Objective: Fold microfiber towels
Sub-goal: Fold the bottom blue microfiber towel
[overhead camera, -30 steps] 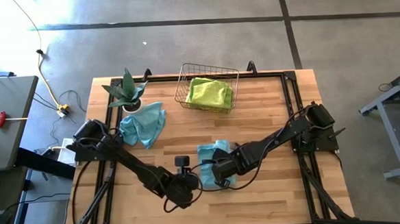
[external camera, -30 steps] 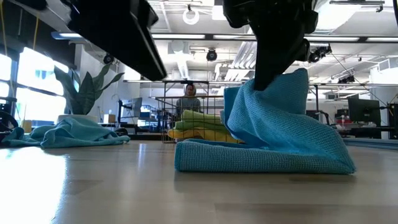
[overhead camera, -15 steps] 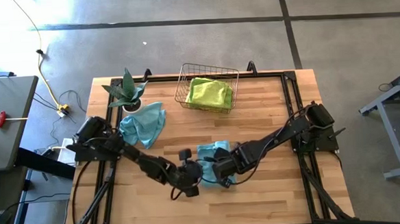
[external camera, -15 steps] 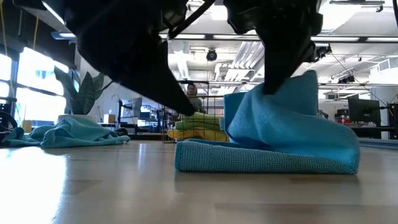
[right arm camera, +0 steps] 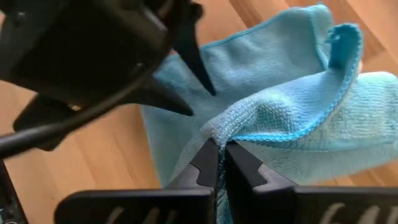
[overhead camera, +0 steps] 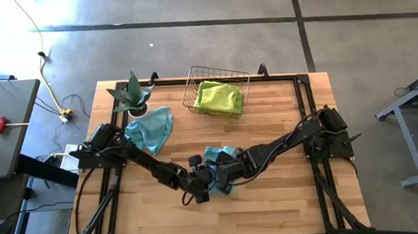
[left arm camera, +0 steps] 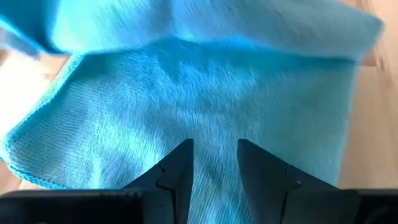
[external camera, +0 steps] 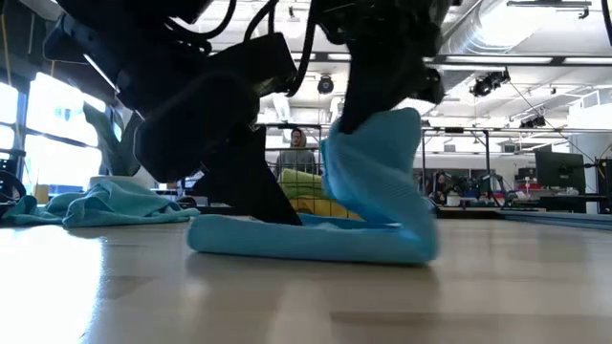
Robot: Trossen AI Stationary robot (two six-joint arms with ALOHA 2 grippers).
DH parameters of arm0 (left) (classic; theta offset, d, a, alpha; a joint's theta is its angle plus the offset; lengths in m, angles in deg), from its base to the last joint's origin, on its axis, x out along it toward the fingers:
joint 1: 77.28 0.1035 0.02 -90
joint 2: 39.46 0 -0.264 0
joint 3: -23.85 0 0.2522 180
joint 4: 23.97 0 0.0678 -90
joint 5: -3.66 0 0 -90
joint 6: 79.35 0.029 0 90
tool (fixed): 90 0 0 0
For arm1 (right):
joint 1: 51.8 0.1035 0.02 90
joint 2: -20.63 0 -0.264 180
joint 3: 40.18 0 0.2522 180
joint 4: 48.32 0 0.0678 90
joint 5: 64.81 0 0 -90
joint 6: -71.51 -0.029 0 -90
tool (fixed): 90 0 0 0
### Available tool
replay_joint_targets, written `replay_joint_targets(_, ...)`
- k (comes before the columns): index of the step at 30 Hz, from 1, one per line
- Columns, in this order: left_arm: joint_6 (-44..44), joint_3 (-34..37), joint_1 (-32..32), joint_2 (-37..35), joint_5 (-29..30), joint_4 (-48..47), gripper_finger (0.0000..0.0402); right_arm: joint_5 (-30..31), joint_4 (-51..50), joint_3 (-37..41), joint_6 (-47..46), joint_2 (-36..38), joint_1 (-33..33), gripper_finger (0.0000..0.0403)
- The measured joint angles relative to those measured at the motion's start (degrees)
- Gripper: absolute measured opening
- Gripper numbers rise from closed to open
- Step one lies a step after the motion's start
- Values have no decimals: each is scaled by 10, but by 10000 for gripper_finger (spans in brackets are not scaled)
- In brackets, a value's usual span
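Observation:
A teal towel (overhead camera: 215,159) lies near the table's middle, partly doubled over; in the low view its flat lower layer (external camera: 287,239) is on the wood and its right part rises in a hump (external camera: 378,167). My right gripper (right arm camera: 221,146) is shut on that raised part. My left gripper (left arm camera: 216,146), fingers a little apart, stands on the flat layer just left of it. A second teal towel (overhead camera: 151,131) lies crumpled at the left by the plant. A lime green towel (overhead camera: 219,97) lies in the wire basket (overhead camera: 193,85). My left gripper sets its fingertips (left arm camera: 186,155) down on the towel's flat lower layer (left arm camera: 211,106), slanting down from the table's left; nothing is pinched between them. My right gripper pinches a raised fold (right arm camera: 217,129) of the towel beside its hemmed edge (right arm camera: 292,134) between its two fingers, slanting down from the table's right. That part is lifted; the rest lies on the table.
A potted spiky plant (overhead camera: 131,96) stands at the far left corner. The basket stands at the far edge, middle. Bare wood lies along the near edge and at the right side. A person (external camera: 296,143) shows in the room beyond the table.
My left gripper has come from the near side toward the towel and set its fingertips on the flat layer. My right gripper has carried the raised part toward the table's left, and the towel has shifted left with it and doubled over more.

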Motion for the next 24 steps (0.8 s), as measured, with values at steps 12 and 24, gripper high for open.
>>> replay_joint_targets(12, -14, -1, 2, 4, -2, -39, 115, 27, 97, 0, 54, -47, -21, 1)
replay_joint_targets(24, -26, -2, -13, 13, 9, -39, 115, 25, 136, 0, 128, -61, -37, 29)
